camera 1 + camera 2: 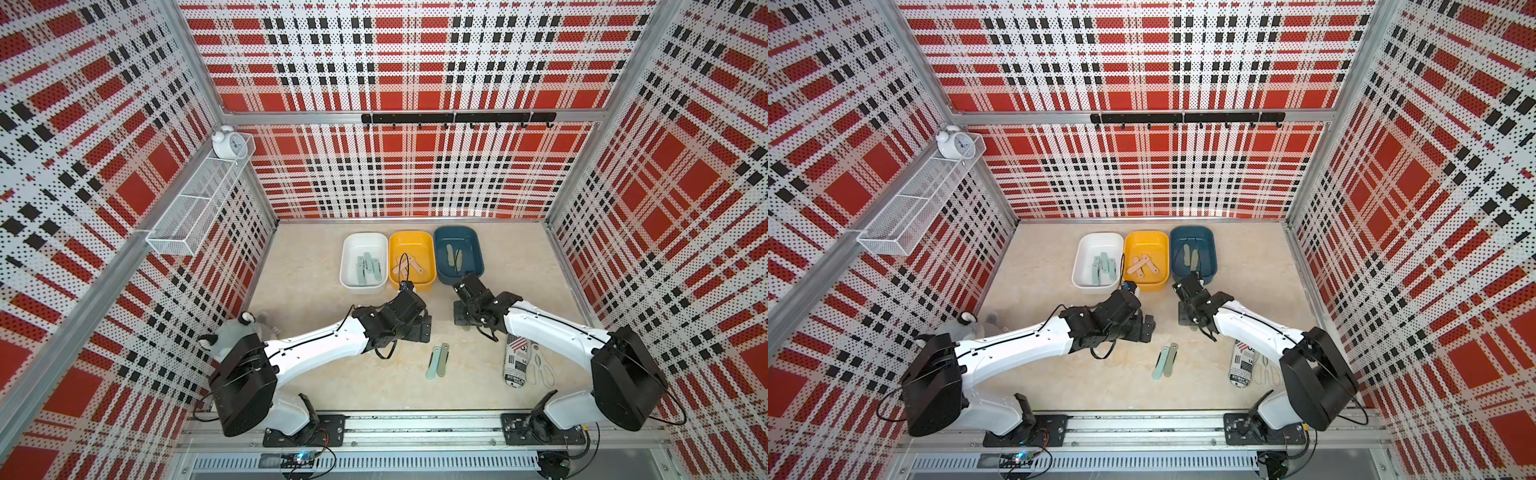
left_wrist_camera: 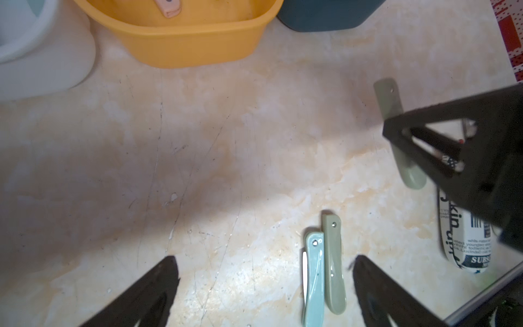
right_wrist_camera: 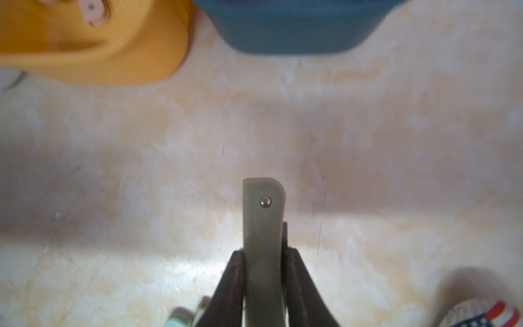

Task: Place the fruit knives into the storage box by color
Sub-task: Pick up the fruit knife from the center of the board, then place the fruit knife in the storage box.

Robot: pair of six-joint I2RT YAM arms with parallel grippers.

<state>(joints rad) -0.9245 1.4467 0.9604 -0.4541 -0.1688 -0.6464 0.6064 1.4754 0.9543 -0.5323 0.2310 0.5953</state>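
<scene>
My right gripper (image 3: 263, 254) is shut on a sage green fruit knife (image 3: 263, 218), held a little above the table in front of the blue storage box (image 1: 471, 249). The left wrist view shows that same knife (image 2: 389, 99) in the right gripper (image 2: 452, 147). A mint knife (image 1: 434, 362) and a sage knife (image 1: 444, 359) lie side by side on the table. My left gripper (image 2: 264, 263) hangs open over them, the pair close to one of its fingers (image 2: 365, 277). The white box (image 1: 365, 239) holds mint knives, the yellow box (image 1: 409, 243) peach ones, the blue box sage ones.
A newspaper-print cylinder (image 1: 516, 361) and white-handled scissors (image 1: 540, 368) lie under the right arm. A grey plush toy (image 1: 241, 328) sits behind the left arm's base. A wire basket (image 1: 195, 208) with an alarm clock (image 1: 226, 143) hangs on the left wall.
</scene>
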